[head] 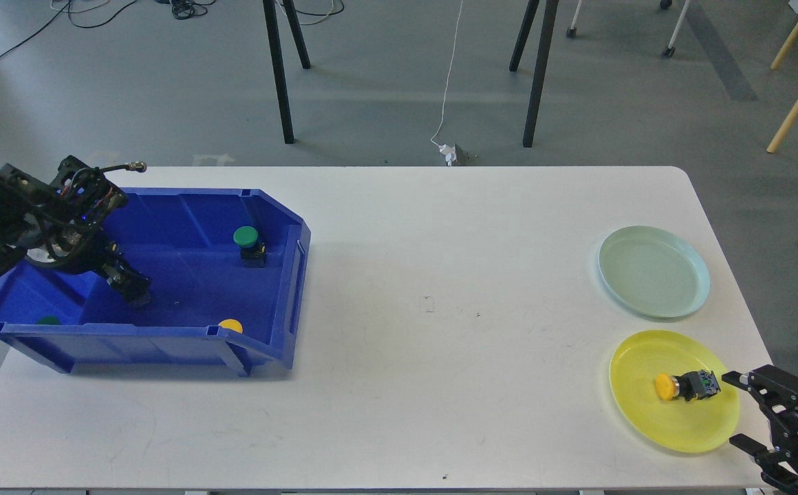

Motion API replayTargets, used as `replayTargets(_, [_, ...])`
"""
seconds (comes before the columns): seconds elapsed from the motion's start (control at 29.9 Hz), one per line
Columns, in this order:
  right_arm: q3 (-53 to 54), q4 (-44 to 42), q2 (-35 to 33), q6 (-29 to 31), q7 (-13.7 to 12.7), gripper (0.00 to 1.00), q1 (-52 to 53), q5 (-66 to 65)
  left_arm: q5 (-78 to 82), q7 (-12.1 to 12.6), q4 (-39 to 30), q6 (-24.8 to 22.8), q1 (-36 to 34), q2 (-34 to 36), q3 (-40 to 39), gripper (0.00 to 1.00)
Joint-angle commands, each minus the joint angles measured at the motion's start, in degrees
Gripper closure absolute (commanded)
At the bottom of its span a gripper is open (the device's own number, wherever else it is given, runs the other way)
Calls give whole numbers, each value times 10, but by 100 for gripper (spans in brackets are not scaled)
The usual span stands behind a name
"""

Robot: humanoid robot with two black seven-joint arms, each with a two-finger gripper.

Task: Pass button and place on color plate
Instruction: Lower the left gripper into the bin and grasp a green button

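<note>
A yellow button (666,386) with a black base lies on its side on the yellow plate (674,426), free of any grip. My right gripper (735,409) is open and empty at the plate's right rim, just right of the button. My left gripper (132,290) reaches down inside the blue bin (282,302), near its floor at the left; it is dark and I cannot tell its fingers apart. In the bin stand a green button (246,240) at the back right, a yellow button (230,325) by the front wall and a green one (47,320) at the front left, both half hidden.
A pale green plate (653,271) lies behind the yellow one near the table's right edge. The white table (440,302) spreads between bin and plates. Table and chair legs stand on the floor beyond.
</note>
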Motion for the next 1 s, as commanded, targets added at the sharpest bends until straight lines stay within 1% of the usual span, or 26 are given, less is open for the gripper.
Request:
replayTargets(0.0, [0,0,-1,0,0,2,-1,0,1,0,13,0,8,-8,1,3])
replayTargets(0.27, [5,2,-1,0,3,2,0,4,1,0,31,0,16,-15,1,5])
replayTargets(0.33, [5,2,-1,0,5,2,-1,4,1,0,31,0,17,-15,1,12])
replayTargets(0.37, [4,2,-1,0,5,2,-1,4,0,0,31,0,17,-15,0,16])
replayTargets(0.4, [3,1,-1,0,5,2,-1,4,1,0,31,0,18,-15,1,23])
replayTargets(0.43, [3,1,-1,0,5,2,-1,4,2,0,31,0,18,-15,1,26])
replayTargets(0.6, [2,0,-1,0,5,2,-1,4,0,0,30,0,19,-15,0,32])
replayTargets(0.77, [1,0,0,0,5,2,-2,4,-1,0,31,0,18,-15,0,34])
replayTargets(0.84, [1,0,0,0,5,2,-2,4,0,0,30,0,18,-15,0,43])
replayTargets(0.9, [1,0,0,0,5,2,-2,4,2,0,30,0,19,-15,1,56])
replayTargets(0.94, [1,0,0,0,5,2,-2,4,2,0,31,0,20,-14,1,65])
replayTargets(0.97, [1,0,0,0,5,2,-2,4,2,0,30,0,20,-14,1,69])
